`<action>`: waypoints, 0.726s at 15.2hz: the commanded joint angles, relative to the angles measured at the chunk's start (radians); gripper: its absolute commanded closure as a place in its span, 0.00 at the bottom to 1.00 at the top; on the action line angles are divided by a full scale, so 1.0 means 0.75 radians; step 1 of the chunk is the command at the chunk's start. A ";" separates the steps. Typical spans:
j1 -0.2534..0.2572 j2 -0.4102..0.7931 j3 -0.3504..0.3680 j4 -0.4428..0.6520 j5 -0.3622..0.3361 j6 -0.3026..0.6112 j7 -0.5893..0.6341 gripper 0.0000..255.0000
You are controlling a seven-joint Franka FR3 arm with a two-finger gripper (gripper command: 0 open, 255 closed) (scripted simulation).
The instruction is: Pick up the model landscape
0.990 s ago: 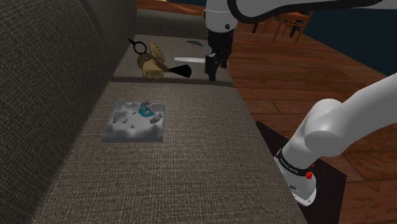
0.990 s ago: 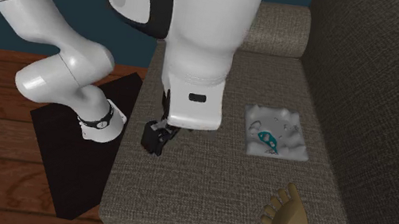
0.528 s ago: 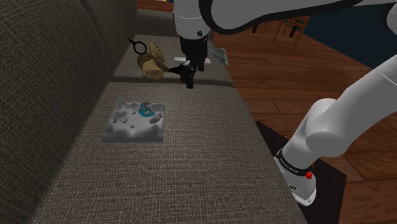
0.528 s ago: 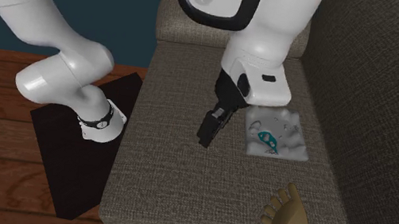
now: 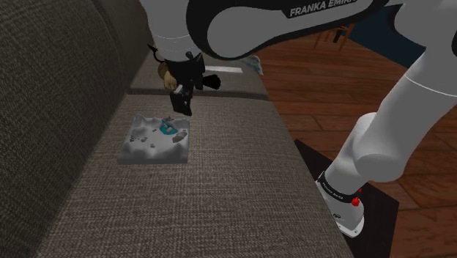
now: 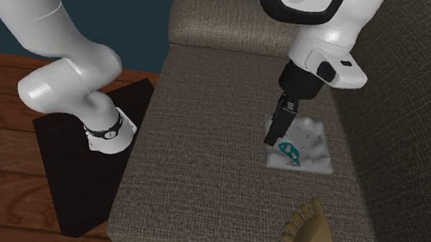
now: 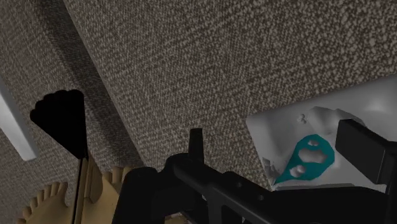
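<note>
The model landscape (image 5: 155, 140) is a white square slab with grey bumps and a small teal lake, lying flat on the brown sofa seat (image 5: 220, 183). My black gripper (image 5: 181, 103) hangs just above its far right corner in the shoulder view. In the second exterior view the gripper (image 6: 273, 138) sits over the left edge of the landscape (image 6: 305, 147). In the wrist view the fingers stand apart, open and empty, and the gripper (image 7: 280, 151) points down beside the teal lake (image 7: 309, 156). One fingertip (image 7: 361, 147) is over the slab, the other over bare fabric.
A tan fan-winged bird ornament (image 5: 171, 74) with a black tail lies on the seat just beyond the landscape, also near the front in the second exterior view (image 6: 307, 241). The sofa backrest (image 5: 51, 95) rises alongside. Wooden floor (image 5: 329, 95) and my black stand (image 5: 381, 212) lie off the seat's open edge.
The arm has swung from the seat's open edge toward the backrest, carrying the gripper from beside the ornament's tail to just over the landscape. Nothing else has moved.
</note>
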 commanded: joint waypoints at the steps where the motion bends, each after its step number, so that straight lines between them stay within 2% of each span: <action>1: 0.045 0.101 0.045 0.088 -0.078 -0.025 0.049 0.00; 6: 0.190 0.344 0.107 0.310 -0.278 -0.104 0.121 0.00; 11: 0.387 0.587 0.118 0.558 -0.472 -0.202 0.145 0.00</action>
